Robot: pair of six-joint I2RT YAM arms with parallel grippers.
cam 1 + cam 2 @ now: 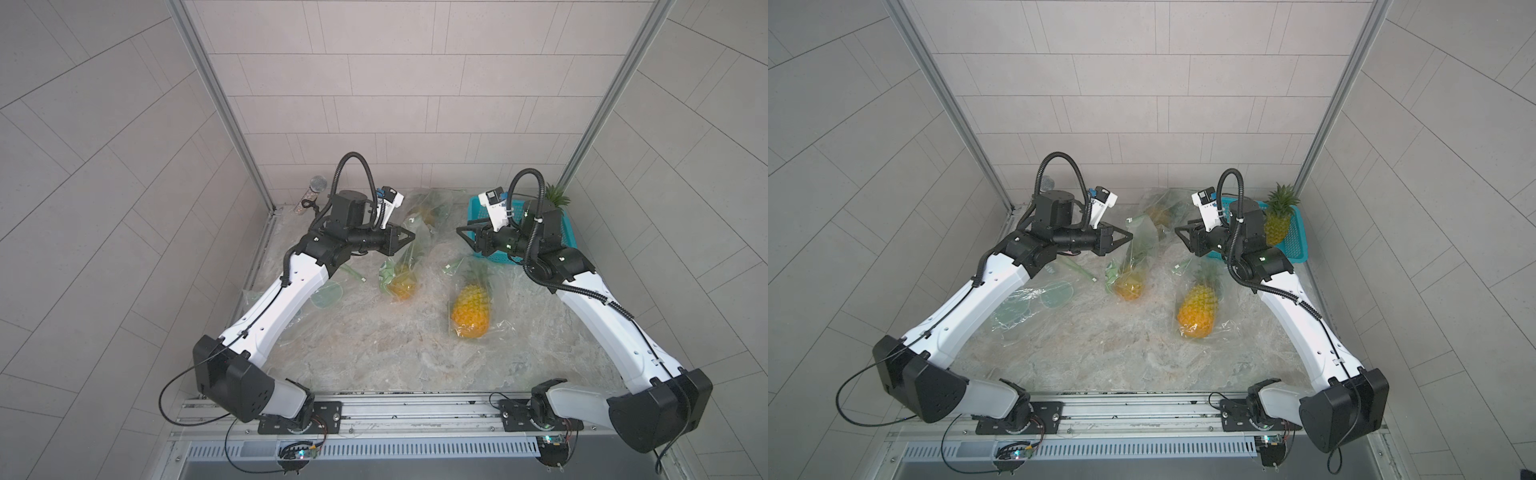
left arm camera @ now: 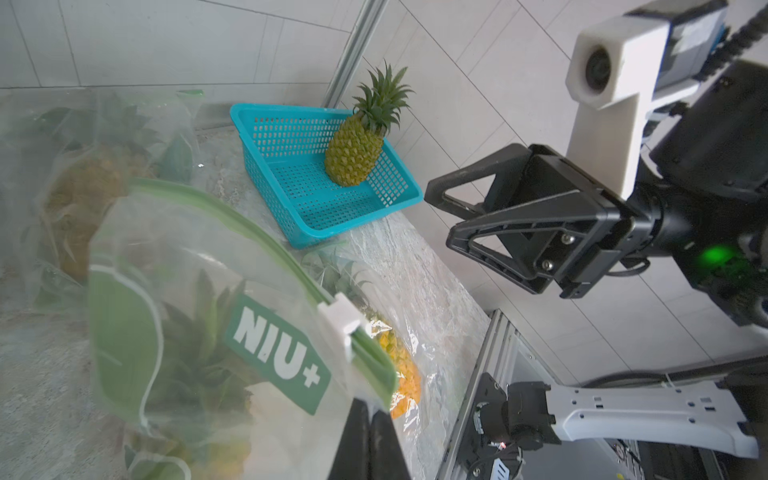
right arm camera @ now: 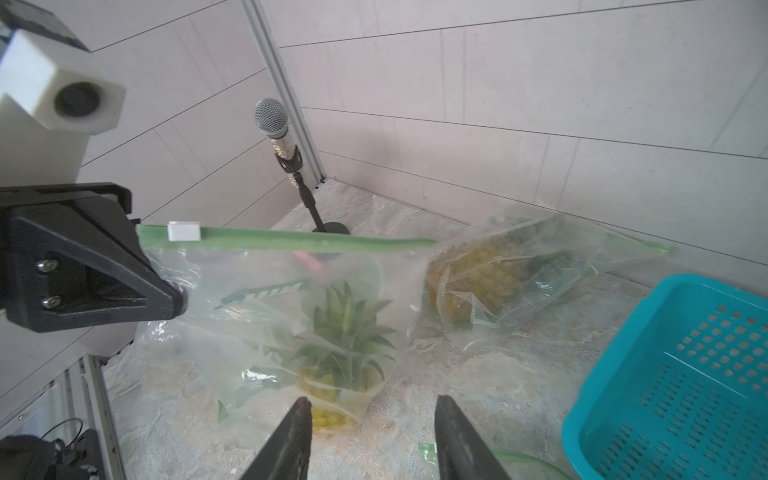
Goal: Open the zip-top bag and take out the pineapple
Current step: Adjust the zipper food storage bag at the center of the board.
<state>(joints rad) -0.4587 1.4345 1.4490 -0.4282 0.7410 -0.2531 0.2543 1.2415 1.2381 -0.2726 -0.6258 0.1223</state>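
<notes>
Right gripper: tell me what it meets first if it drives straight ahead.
The right gripper would most likely meet the zip-top bag held up by the left gripper; depth is unclear.

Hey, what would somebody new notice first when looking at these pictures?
The left gripper, shut on a corner of a clear zip-top bag, holds its top up mid-table with a bagged pineapple inside, facing the open right gripper. A bare pineapple leans in a teal basket at the far right corner.
</notes>
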